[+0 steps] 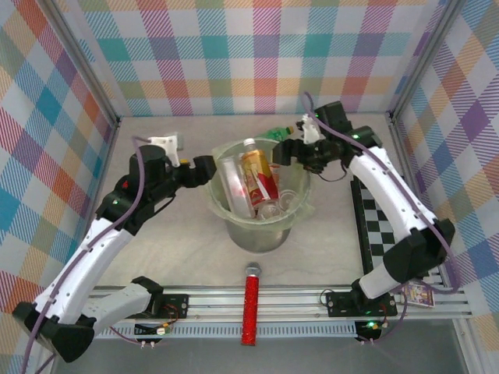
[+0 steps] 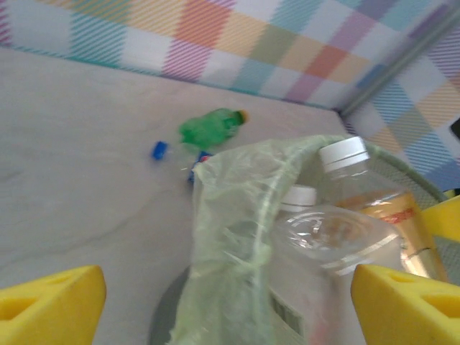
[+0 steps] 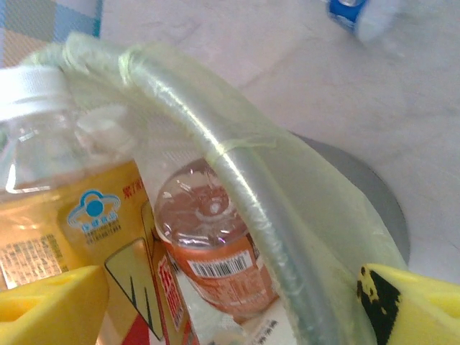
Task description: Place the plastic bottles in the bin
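Note:
The bin (image 1: 221, 204), a grey bucket lined with a pale green bag, stands mid-table holding several plastic bottles, among them a tall amber one with an orange label (image 1: 257, 171). My left gripper (image 1: 205, 170) is at the bin's left rim, open, its yellow fingers (image 2: 50, 302) straddling the bag-covered rim (image 2: 237, 237) beside a clear bottle (image 2: 330, 244). My right gripper (image 1: 291, 152) is open over the far right rim (image 3: 237, 187), above the amber bottle (image 3: 72, 215) and an upturned orange-labelled bottle (image 3: 215, 248). A green bottle (image 2: 212, 128) lies on the table behind the bin.
A red glittery stick (image 1: 252, 304) lies near the front rail. A clear bottle with a blue cap (image 2: 159, 149) lies beside the green bottle. This blue-labelled (image 3: 356, 11) bottle lies on the table past the bin. A checkered board (image 1: 370, 226) runs along the right wall.

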